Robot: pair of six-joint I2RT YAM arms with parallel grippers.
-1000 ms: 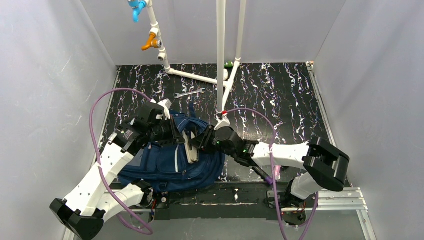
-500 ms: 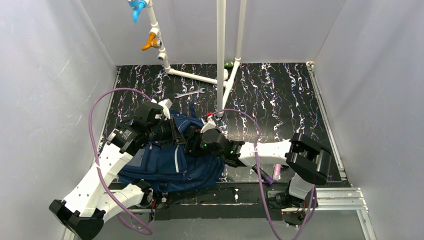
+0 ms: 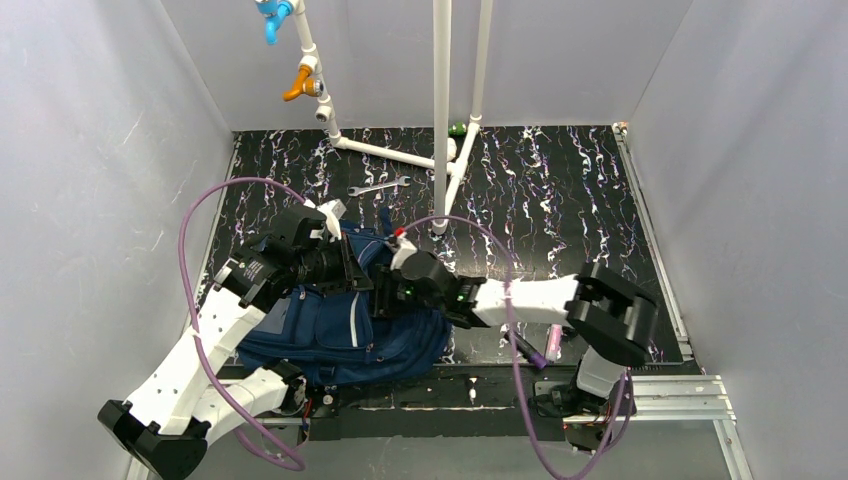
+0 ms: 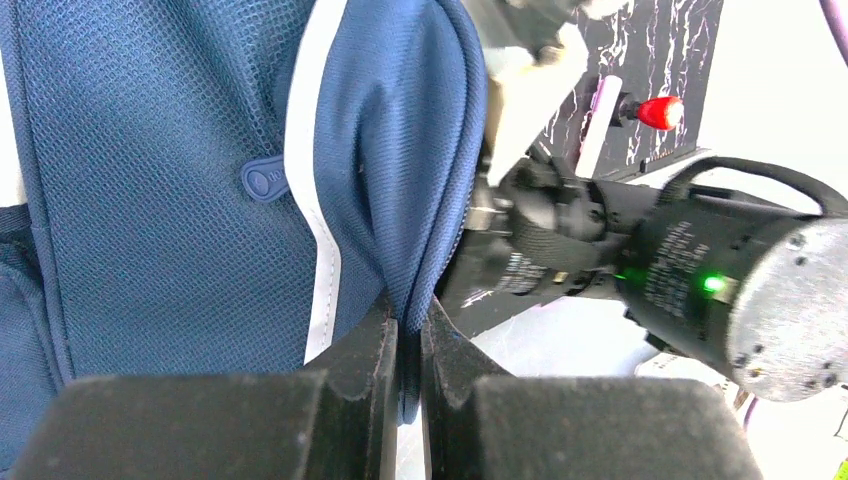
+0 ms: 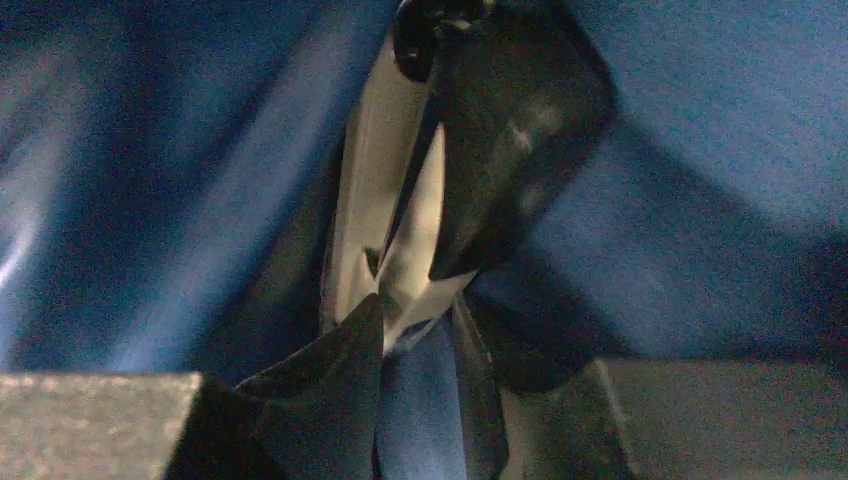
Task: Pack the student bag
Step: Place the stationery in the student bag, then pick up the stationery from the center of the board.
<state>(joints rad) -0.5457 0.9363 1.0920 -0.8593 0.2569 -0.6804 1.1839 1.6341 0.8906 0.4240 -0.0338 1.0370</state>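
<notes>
The student bag, a large navy blue fabric backpack with thin light-grey stripes, lies flat on the black marbled desk. It is on the near side of the white plastic pipe frame and a little to the left of its upright posts. The open mouth of the bag is the part closest to that frame.

My left end effector is closed fully on the rim of this mouth. A fold of the blue mesh cloth is pinched between the two fingers and rises up from them. My right end effector is pushed into the mouth, at the end of the bag nearest the frame. Its fingers stand a little apart and the lower end of a pale flat thing is at their tips. The view is blurred, so I cannot tell if they press it.

I judge the bag to be soft and limp. It will not hold its shape alone, and the mouth will probably fall closed if the rim is let go. The woven cloth looks neither slippery nor fragile. The best place to hold is the thick stitched rim, taken deep, because a thin edge can creep out of the fingers.
</notes>
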